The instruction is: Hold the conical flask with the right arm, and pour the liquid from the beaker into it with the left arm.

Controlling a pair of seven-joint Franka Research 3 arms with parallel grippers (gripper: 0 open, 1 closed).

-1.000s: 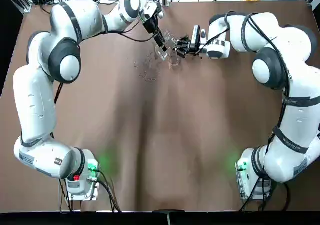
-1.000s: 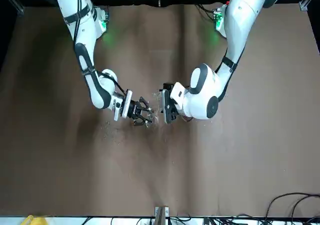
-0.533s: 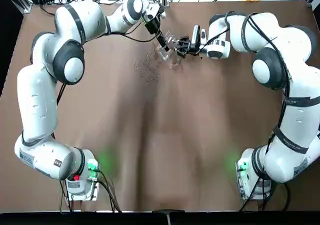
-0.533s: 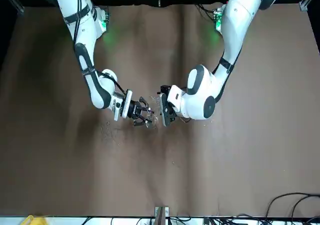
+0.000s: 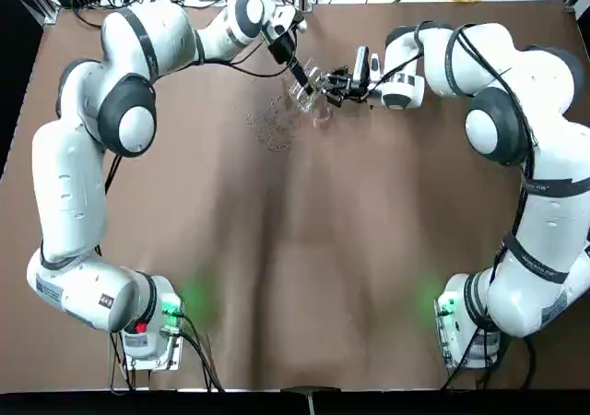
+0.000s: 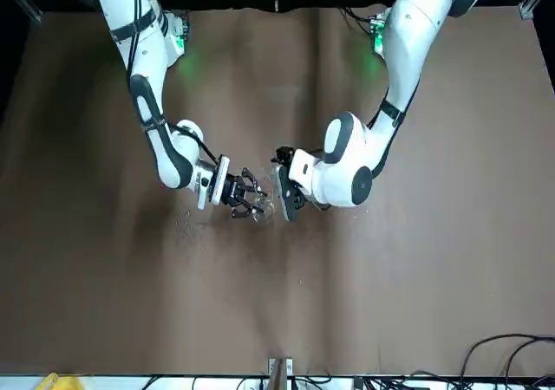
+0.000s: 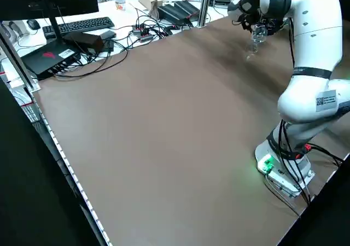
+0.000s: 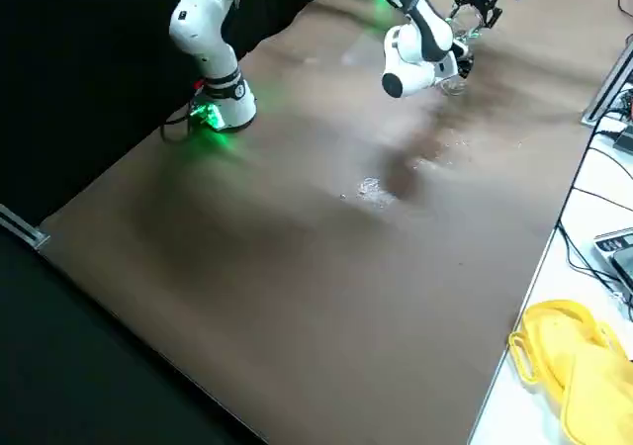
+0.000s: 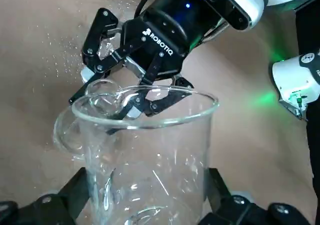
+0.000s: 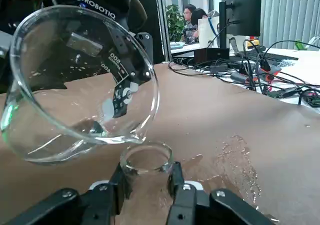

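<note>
Nudged slightly toward the robot's right since a second ago, with the left arm carrying the beaker (image 9: pixel 125 160) along. Pinching the beaker's straight walls from opposite sides with the left gripper (image 9: pixel 146 190), out over the far part of the table (image 5: pixel 304 249). Tilted, with the wide mouth out beyond the fingers and facing toward the conical flask (image 10: pixel 145 200). Lying with its lower lip just above the flask's small mouth; too close to tell whether touching. Clamped at the narrow neck, between both fingers of the right gripper (image 10: pixel 148 182), with the flask's mouth clear of the fingertips. Held close beside the left gripper, near the far edge of the table. Seen inside the beaker: some clear liquid (image 10: pixel 75 147). Scattered over the table near the flask: wet drops (image 10: pixel 240 170). Visible beyond the far edge: yellow cloth (image 8: pixel 574 366), a monitor (image 7: pixel 49 5) and a keyboard (image 7: pixel 85 26).
</note>
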